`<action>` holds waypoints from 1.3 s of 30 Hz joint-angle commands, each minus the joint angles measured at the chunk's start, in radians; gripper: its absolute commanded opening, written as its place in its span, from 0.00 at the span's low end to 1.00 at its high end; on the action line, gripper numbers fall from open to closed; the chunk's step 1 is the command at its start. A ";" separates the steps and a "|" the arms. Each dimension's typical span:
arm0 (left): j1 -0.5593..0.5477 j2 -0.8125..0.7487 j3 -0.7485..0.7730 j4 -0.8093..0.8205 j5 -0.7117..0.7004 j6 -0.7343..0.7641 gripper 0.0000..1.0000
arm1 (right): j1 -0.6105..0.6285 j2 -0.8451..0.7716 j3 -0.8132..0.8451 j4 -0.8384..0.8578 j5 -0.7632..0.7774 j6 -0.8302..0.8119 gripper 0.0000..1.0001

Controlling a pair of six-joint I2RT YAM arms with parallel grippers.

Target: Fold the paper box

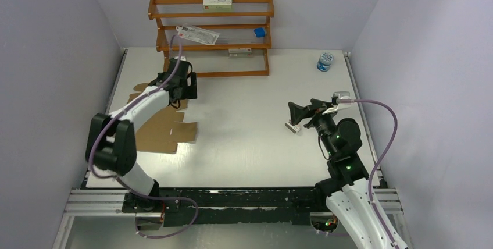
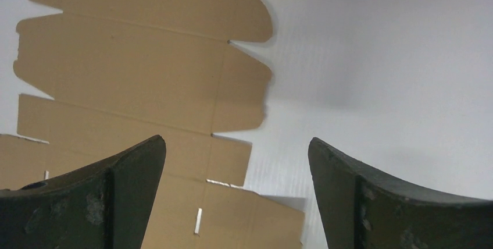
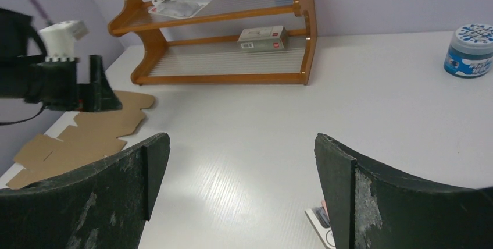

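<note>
Well, I see the paper box (image 1: 160, 135) lying flat and unfolded in front of the wooden shelf (image 1: 232, 74), toward its left end, partly hidden under my left arm. The left gripper (image 2: 235, 150) hovers spread above it. The right gripper (image 3: 241, 144), also spread, holds nothing.

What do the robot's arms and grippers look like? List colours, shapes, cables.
The left arm and right arm: white shells, black joints, a lilac cable looping along each. The left gripper and right gripper: black, with curved, wedge-shaped fingers, scuffed grey. Small green lights show on the right arm.
</note>
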 commanded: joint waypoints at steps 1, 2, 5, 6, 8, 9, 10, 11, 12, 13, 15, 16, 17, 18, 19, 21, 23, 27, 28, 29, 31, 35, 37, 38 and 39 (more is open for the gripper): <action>0.000 0.146 0.151 -0.113 -0.043 0.117 0.95 | -0.007 -0.003 -0.019 0.038 -0.022 0.006 1.00; -0.008 0.180 0.177 -0.121 -0.058 0.139 0.94 | -0.007 -0.002 -0.020 0.043 -0.023 0.006 1.00; -0.035 0.274 0.245 -0.156 -0.129 0.179 0.93 | -0.008 0.001 -0.019 0.045 -0.022 0.004 1.00; -0.039 0.301 0.260 -0.159 -0.140 0.190 0.91 | -0.006 0.000 -0.019 0.043 -0.023 0.002 1.00; -0.045 0.357 0.283 -0.170 -0.161 0.207 0.88 | -0.007 0.001 -0.018 0.039 -0.021 0.002 1.00; -0.048 0.381 0.295 -0.174 -0.176 0.218 0.86 | -0.007 0.002 -0.018 0.039 -0.020 0.003 1.00; -0.050 0.403 0.305 -0.178 -0.192 0.224 0.85 | -0.006 0.003 -0.018 0.039 -0.019 0.002 1.00; -0.054 0.420 0.316 -0.180 -0.205 0.231 0.83 | -0.006 0.006 -0.018 0.040 -0.021 0.000 1.00; -0.060 0.434 0.326 -0.182 -0.219 0.238 0.82 | -0.007 0.006 -0.019 0.040 -0.023 0.000 1.00; -0.069 0.447 0.338 -0.183 -0.235 0.246 0.80 | -0.007 0.007 -0.020 0.040 -0.025 0.001 1.00; -0.090 0.467 0.358 -0.181 -0.278 0.267 0.76 | -0.006 0.010 -0.021 0.040 -0.027 0.002 1.00; -0.100 0.478 0.365 -0.180 -0.296 0.274 0.74 | -0.007 0.011 -0.019 0.039 -0.027 0.000 1.00; -0.106 0.490 0.371 -0.181 -0.309 0.275 0.72 | -0.006 0.010 -0.018 0.038 -0.027 -0.002 1.00; -0.111 0.504 0.375 -0.184 -0.320 0.276 0.71 | -0.007 0.012 -0.016 0.036 -0.026 -0.003 1.00; -0.116 0.514 0.376 -0.186 -0.333 0.302 0.69 | -0.007 0.013 -0.016 0.034 -0.025 -0.003 1.00; -0.124 0.533 0.373 -0.189 -0.362 0.316 0.66 | -0.006 0.017 -0.013 0.030 -0.024 -0.003 1.00; -0.128 0.548 0.372 -0.193 -0.387 0.319 0.63 | -0.007 0.019 -0.013 0.030 -0.025 -0.004 1.00; -0.133 0.565 0.368 -0.187 -0.411 0.331 0.61 | -0.008 0.024 -0.015 0.036 -0.031 -0.003 1.00; -0.133 0.571 0.368 -0.187 -0.415 0.336 0.60 | -0.007 0.026 -0.015 0.036 -0.032 -0.003 1.00; -0.134 0.578 0.369 -0.188 -0.422 0.338 0.59 | -0.007 0.025 -0.015 0.035 -0.032 -0.004 1.00; -0.137 0.596 0.372 -0.190 -0.433 0.342 0.57 | -0.008 0.024 -0.015 0.034 -0.032 -0.003 1.00; -0.147 0.621 0.371 -0.187 -0.445 0.353 0.50 | -0.007 0.019 -0.014 0.031 -0.032 -0.003 1.00; -0.156 0.626 0.364 -0.184 -0.458 0.359 0.44 | -0.007 0.016 -0.016 0.034 -0.032 -0.003 1.00; -0.162 0.626 0.361 -0.184 -0.464 0.361 0.40 | -0.007 0.014 -0.017 0.036 -0.032 -0.003 1.00; -0.169 0.626 0.356 -0.181 -0.466 0.364 0.36 | -0.006 0.012 -0.018 0.036 -0.032 -0.003 1.00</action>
